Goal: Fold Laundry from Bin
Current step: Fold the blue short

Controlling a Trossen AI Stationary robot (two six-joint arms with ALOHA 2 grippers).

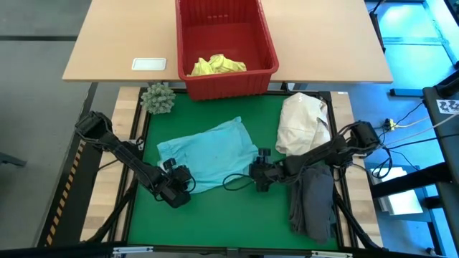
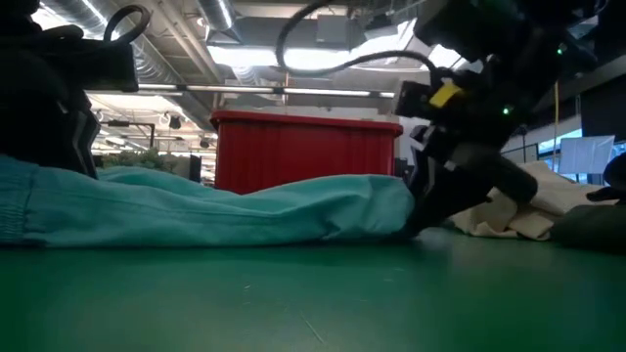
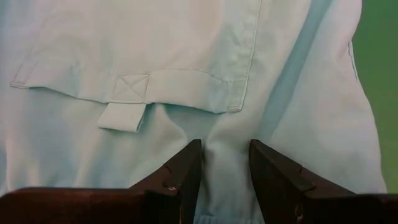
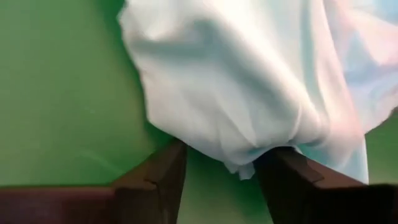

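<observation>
The light turquoise garment (image 1: 208,154) lies spread on the green surface (image 1: 237,215) in front of the red bin (image 1: 225,79) — the left claw (image 1: 177,188) pinches its near edge to anchor it, while the right claw (image 1: 259,174), fingers apart around its right edge, looks to be closing on it.

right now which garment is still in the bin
The bright yellow garment, alone inside the red bin; the turquoise one and grey one lie on the green mat.
</observation>
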